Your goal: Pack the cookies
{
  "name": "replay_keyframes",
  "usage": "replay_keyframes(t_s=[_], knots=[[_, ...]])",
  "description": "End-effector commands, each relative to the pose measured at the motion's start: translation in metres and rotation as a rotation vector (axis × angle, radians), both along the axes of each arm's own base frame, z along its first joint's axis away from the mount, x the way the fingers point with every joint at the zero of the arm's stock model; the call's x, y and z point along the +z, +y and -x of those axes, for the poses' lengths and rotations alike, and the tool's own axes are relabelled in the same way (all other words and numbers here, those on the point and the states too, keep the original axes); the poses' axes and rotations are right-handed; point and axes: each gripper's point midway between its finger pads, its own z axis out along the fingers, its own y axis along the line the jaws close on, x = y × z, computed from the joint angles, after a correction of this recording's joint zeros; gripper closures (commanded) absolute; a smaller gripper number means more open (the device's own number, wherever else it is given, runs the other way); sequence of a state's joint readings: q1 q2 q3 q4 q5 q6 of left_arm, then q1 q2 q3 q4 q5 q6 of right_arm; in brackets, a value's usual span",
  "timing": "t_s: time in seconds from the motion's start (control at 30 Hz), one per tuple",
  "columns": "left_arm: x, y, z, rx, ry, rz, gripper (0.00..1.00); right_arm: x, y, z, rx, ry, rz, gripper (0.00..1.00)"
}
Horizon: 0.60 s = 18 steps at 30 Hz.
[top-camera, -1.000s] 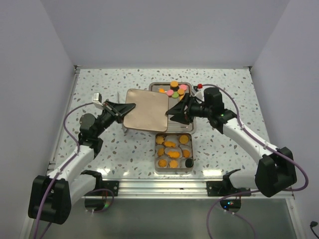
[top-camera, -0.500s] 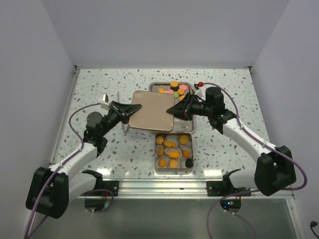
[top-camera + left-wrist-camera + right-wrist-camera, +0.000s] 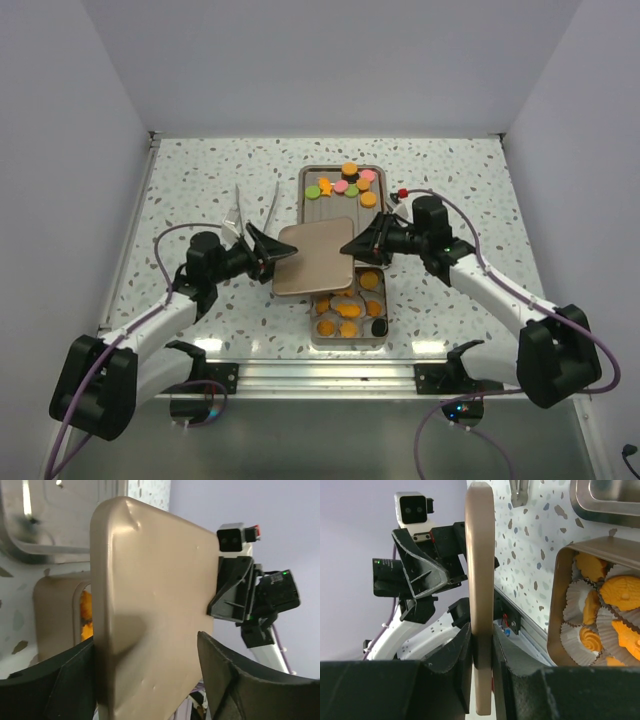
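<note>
Cookies sit in the tin, lid pinched by right claw.

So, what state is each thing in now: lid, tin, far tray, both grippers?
lid: off the tin, tilted, hanging partly over it.
tin: uncovered, filled with cookies.
far tray: uncovered, loose cookies at its far end.
right gripper: shut on the lid.
left gripper: open, jaws around the lid.
</note>
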State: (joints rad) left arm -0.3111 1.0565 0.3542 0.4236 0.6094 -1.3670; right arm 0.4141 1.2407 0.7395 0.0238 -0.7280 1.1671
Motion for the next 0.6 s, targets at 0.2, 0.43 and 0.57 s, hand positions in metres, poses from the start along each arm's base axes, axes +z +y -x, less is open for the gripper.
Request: replay_keyframes(t_s=[0.2, 0.43, 0.57], knots=[[-0.028, 0.001, 0.017, -0.11, -0.002, -0.151, 0.19, -0.005, -0.025, 0.021, 0.025, -0.043, 0.04, 1.0], [-0.034, -0.001, 0.017, -0.132, 0.009, -0.159, 0.19, -0.044, -0.044, 0.048, 0.037, 0.005, 0.07, 1.0], [-0.033, -0.002, 0.015, -0.142, 0.0, -0.167, 0.19, -0.057, -0.047, 0.059, 0.036, 0.036, 0.067, 1.0]])
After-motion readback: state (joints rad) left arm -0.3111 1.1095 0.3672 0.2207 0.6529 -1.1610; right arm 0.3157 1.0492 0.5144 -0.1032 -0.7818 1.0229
